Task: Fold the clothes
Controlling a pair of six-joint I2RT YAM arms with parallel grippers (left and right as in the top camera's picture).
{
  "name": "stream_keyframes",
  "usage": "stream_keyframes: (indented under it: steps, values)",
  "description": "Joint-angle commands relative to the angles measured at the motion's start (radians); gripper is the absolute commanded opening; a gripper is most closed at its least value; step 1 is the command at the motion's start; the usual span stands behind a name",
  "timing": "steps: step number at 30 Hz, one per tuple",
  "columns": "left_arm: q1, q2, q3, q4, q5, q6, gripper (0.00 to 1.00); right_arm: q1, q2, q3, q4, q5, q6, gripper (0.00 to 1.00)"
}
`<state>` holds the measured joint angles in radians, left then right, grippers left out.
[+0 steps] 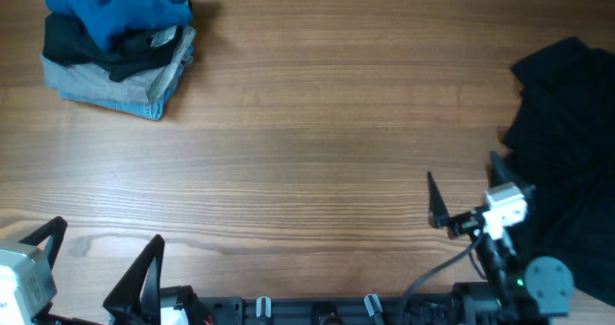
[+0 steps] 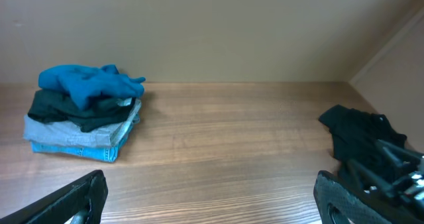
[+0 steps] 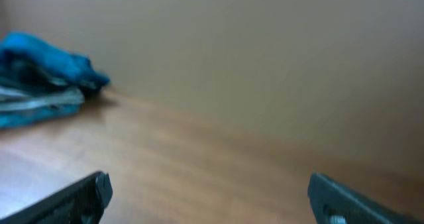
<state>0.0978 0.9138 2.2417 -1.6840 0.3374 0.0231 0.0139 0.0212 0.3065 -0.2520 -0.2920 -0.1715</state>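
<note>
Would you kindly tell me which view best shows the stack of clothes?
Left wrist: the stack of clothes appears whole, sharp, layers visible side-on. Overhead crops its top edge; right wrist shows it blurred and cut off.

The overhead camera looks straight down on the desk (image 1: 317, 142). Both wrist cameras sit near its front edge, facing across toward the back wall (image 2: 199, 32); the right one is blurred. All three share the stacked clothes (image 1: 120, 46) at far left.
</note>
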Motion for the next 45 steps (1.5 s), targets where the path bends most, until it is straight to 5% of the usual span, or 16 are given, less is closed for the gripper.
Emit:
stream_keyframes:
  steps: [1,4,8,33,38,45]
  values:
    - [-0.005,-0.002,-0.004,0.0,-0.003,-0.009,1.0,-0.006,-0.018,-0.162,0.196,-0.103,-0.009,1.0]
    - [-0.004,-0.002,-0.004,0.0,-0.003,-0.009,1.0,-0.006,-0.019,-0.301,0.408,-0.117,-0.013,1.0]
    - [-0.004,-0.002,-0.004,0.0,-0.002,-0.009,1.0,0.011,-0.019,-0.301,0.281,-0.112,-0.009,1.0]
    - [0.005,0.002,-0.014,0.013,0.009,-0.005,1.0,0.076,-0.016,-0.301,0.285,-0.117,-0.012,1.0]
    - [0.058,-0.03,-0.25,0.304,-0.012,-0.006,1.0,0.076,-0.016,-0.301,0.285,-0.117,-0.012,1.0]
    - [0.056,-0.295,-0.879,0.852,-0.006,-0.006,1.0,0.076,-0.016,-0.301,0.285,-0.117,-0.012,1.0]
